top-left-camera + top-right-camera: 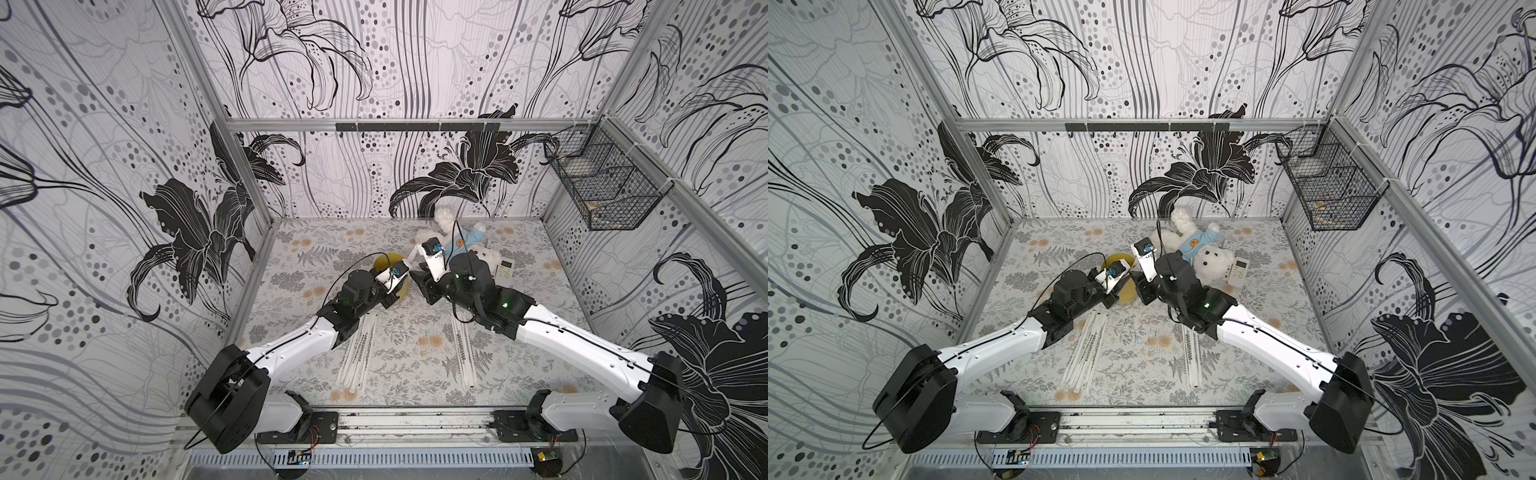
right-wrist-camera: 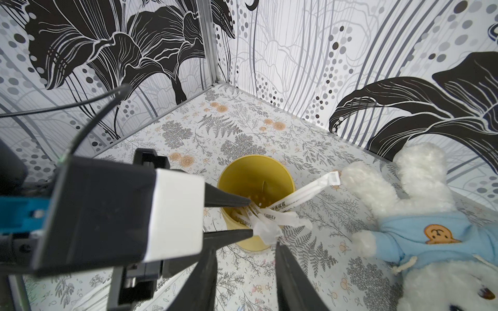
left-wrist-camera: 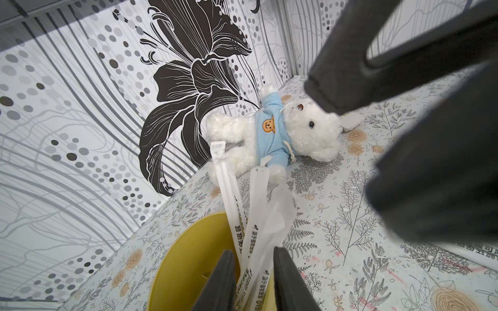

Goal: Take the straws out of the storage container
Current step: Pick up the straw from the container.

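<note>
The storage container, a mustard-yellow cup (image 2: pixel 253 172), stands upright on the floral table near the middle, seen also in a top view (image 1: pixel 383 262). A few white printed straws (image 2: pixel 301 198) lean out of the cup toward the teddy, seen close in the left wrist view (image 3: pixel 229 194). My left gripper (image 3: pixel 253 251) reaches over the cup, open, with the straws loosely between its fingers (image 2: pixel 237 200). Just beside the cup my right gripper (image 2: pixel 245 247) hangs open and holds nothing; one fingertip is next to a crumpled wrapper end. Two bunches of straws (image 1: pixel 357 353) (image 1: pixel 465 349) lie flat on the table under the arms.
A white teddy (image 1: pixel 457 245) in a blue shirt lies behind the cup to the right, with a white remote (image 1: pixel 505 270) beside it. A black wire basket (image 1: pixel 602 183) hangs on the right wall. The two wrists are close together over the cup.
</note>
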`<action>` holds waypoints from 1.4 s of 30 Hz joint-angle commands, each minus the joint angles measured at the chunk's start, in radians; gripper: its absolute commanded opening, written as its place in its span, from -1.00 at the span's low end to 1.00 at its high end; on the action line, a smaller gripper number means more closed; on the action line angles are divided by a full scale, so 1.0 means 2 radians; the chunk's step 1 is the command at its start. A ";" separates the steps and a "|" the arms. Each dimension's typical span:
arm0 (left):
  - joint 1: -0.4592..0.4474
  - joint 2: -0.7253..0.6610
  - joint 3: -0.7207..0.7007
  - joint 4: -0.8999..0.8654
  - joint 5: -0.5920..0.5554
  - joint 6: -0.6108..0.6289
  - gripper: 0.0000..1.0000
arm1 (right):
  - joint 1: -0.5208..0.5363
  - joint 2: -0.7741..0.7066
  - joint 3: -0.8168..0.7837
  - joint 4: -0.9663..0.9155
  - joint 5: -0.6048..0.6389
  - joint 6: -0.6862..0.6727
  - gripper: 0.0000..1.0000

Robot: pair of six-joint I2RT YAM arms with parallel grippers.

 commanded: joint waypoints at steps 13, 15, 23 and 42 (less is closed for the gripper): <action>0.009 0.033 0.050 -0.020 0.009 0.024 -0.45 | -0.003 0.000 -0.015 0.013 0.008 -0.001 -0.21; 0.009 0.037 0.055 -0.020 0.007 0.023 -0.46 | -0.002 -0.001 -0.015 0.011 0.008 -0.001 -0.21; 0.009 0.051 0.072 -0.033 0.014 0.034 -0.50 | -0.002 -0.014 -0.021 0.014 0.019 -0.004 -0.21; 0.009 0.039 0.067 -0.008 -0.022 0.032 -1.00 | -0.003 -0.019 -0.026 0.016 0.020 -0.002 -0.22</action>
